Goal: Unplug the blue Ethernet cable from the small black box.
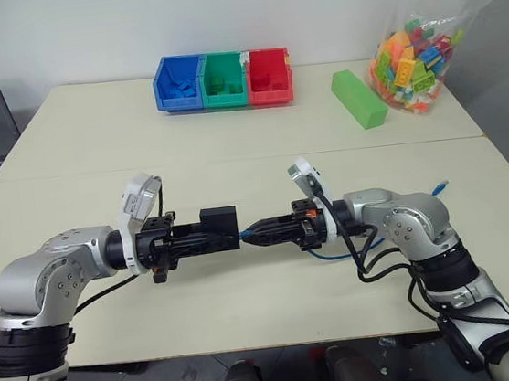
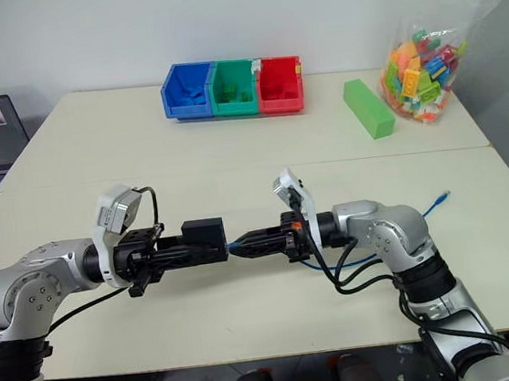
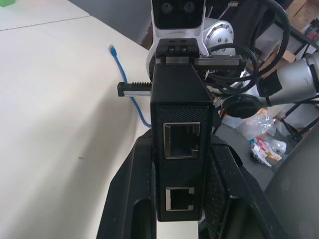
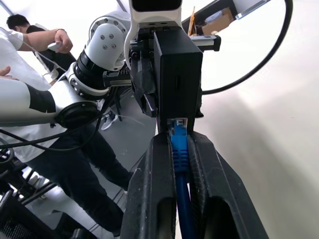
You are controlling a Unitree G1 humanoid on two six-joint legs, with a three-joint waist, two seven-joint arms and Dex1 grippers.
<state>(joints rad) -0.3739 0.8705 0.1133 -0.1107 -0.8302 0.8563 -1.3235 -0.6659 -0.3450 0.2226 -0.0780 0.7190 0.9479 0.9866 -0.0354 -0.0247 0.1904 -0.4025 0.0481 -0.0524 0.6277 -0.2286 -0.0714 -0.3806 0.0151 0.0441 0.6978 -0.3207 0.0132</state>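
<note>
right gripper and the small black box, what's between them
Only the plug end of the blue Ethernet cable. In the right wrist view the right gripper is shut on it just short of the small black box, plug still seated.

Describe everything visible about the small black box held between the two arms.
The small matte-black rectangular plastic box hangs above the cream table, clamped in the left tool, which is shut on it. Its finely textured face carries two square metal-lined ports, one above the other, both empty. On the opposite side, the bright-blue Ethernet cable's plug sits in a port, still connected, gripped by the shut right tool.
</note>
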